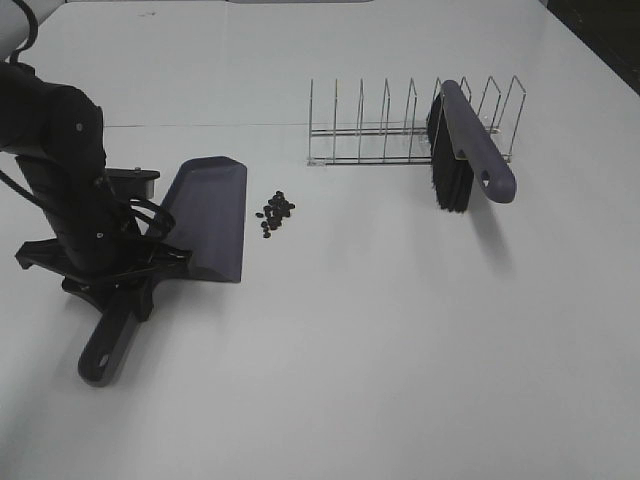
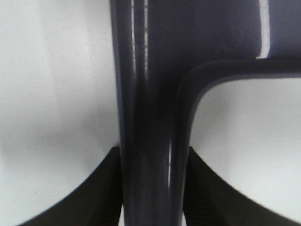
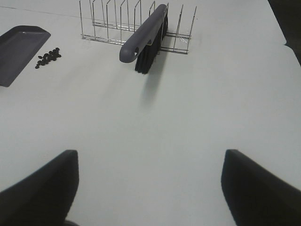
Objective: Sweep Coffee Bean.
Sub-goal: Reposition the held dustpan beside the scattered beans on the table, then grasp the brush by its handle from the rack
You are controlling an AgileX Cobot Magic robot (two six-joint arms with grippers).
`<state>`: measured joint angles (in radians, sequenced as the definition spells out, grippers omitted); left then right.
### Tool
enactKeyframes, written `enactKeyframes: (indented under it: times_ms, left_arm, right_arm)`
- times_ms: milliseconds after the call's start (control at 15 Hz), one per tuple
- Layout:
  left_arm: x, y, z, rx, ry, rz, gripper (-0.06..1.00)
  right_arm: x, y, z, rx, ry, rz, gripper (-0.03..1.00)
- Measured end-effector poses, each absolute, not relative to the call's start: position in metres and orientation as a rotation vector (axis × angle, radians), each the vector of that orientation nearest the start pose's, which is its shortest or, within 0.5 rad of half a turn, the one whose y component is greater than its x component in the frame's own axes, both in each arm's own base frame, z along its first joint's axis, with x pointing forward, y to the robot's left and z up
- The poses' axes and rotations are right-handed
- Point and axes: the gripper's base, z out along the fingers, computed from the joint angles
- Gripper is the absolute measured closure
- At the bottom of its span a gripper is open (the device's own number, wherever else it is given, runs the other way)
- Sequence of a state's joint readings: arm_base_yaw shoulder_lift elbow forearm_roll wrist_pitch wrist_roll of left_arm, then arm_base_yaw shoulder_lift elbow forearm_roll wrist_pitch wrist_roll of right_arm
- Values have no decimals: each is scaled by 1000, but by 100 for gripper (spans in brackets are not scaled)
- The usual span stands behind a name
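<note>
The purple-grey dustpan (image 1: 212,215) lies flat on the white table at the left, its open edge facing right. My left gripper (image 1: 128,285) is shut on its handle (image 1: 104,352); in the left wrist view the handle (image 2: 150,117) runs between the two black fingers (image 2: 103,193). The coffee beans (image 1: 276,212) sit in a small dark cluster just right of the pan's edge, also in the right wrist view (image 3: 49,57). The purple brush (image 1: 470,150) with black bristles leans in the wire rack. My right gripper (image 3: 150,188) is open and empty, well short of the brush (image 3: 143,37).
A wire rack (image 1: 380,130) stands at the back centre-right and holds the brush at its right end. White table (image 1: 400,350) stretches in front of it. The table's right edge (image 3: 289,44) drops to dark floor.
</note>
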<state>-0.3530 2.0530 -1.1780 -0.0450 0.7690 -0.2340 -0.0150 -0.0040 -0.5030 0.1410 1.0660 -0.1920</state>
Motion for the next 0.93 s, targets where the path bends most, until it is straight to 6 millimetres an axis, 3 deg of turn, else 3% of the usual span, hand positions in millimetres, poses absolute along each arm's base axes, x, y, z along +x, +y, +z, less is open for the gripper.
enactKeyframes:
  times_ms: [67, 133, 667, 800, 933]
  left_arm:
    - [336, -126, 121, 117, 3086, -70, 60]
    - [336, -126, 127, 114, 3067, -77, 60]
    - [336, -126, 130, 114, 3061, -73, 60]
    - [336, -126, 130, 116, 3061, -70, 60]
    - [336, -126, 130, 118, 3060, -68, 60]
  right_arm:
    - [-6, 11, 278, -187, 2026, 39, 23]
    - [-6, 11, 278, -187, 2026, 39, 23]
    - [-5, 13, 279, -188, 2033, 72, 23]
    - [6, 13, 285, -183, 2061, 75, 23]
    - [32, 12, 299, -164, 2081, 76, 23]
